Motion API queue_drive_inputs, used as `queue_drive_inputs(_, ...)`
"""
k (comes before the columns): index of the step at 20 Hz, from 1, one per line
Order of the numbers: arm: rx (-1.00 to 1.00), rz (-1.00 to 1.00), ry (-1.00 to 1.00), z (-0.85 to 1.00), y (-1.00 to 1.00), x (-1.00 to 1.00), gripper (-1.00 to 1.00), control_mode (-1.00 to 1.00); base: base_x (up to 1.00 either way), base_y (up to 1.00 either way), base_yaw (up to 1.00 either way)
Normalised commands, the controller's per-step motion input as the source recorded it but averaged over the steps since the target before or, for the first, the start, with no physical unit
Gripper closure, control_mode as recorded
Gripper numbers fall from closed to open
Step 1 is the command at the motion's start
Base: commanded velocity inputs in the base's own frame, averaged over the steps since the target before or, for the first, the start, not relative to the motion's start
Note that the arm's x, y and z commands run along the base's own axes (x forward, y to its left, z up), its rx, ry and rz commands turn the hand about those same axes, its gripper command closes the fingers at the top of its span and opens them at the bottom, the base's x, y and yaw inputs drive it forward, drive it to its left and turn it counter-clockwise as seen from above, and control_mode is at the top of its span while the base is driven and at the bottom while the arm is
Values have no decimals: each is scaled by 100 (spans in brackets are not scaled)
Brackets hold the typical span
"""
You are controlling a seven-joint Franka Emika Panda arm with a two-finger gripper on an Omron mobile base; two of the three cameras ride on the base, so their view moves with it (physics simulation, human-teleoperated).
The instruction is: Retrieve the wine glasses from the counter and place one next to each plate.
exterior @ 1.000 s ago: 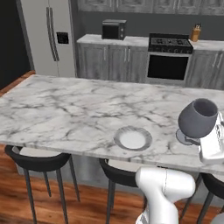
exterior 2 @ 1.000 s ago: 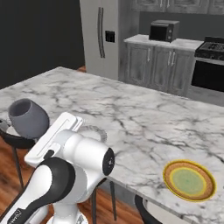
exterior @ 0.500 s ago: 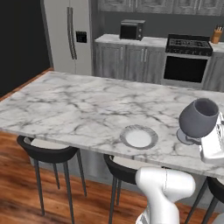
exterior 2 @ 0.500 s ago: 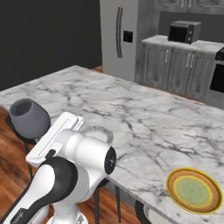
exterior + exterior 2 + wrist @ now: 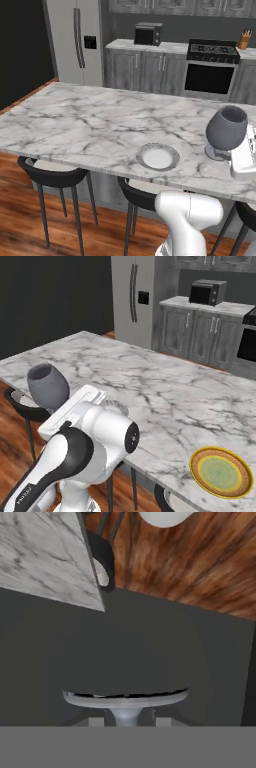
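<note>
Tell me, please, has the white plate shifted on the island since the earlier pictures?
No. The white plate sits at the same spot near the marble island's front edge; the whole picture shifted because the base drove, carrying the wine glass.

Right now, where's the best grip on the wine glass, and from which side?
The short stem, from the side, approaching level. The wine glass stands roughly upright; its rounded bowl is wide and would likely slip, while the thin stem sits between bowl and foot. The gripper is shut there.
</note>
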Motion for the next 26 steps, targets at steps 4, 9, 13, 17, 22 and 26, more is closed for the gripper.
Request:
queue_drive_inputs(4, 0, -20, 24, -1, -35, 33, 100, -100, 0, 0, 0)
queue_drive_inputs(9, -1, -19, 10, -13, -16, 40, 100, -100, 0, 0, 0)
queue_drive_inputs(13, -4, -12, 0, -29, -15, 46, 100, -100, 0, 0, 0)
queue_drive_inputs(17, 0, -4, 0, -31, -28, 28, 100, -100, 0, 0, 0)
queue_drive_inputs(22, 0, 0, -1, -29, -40, 11, 100, -100, 0, 0, 0)
queue_drive_inputs(26, 0, 0, 0, -31, -37, 17, 100, -100, 0, 0, 0)
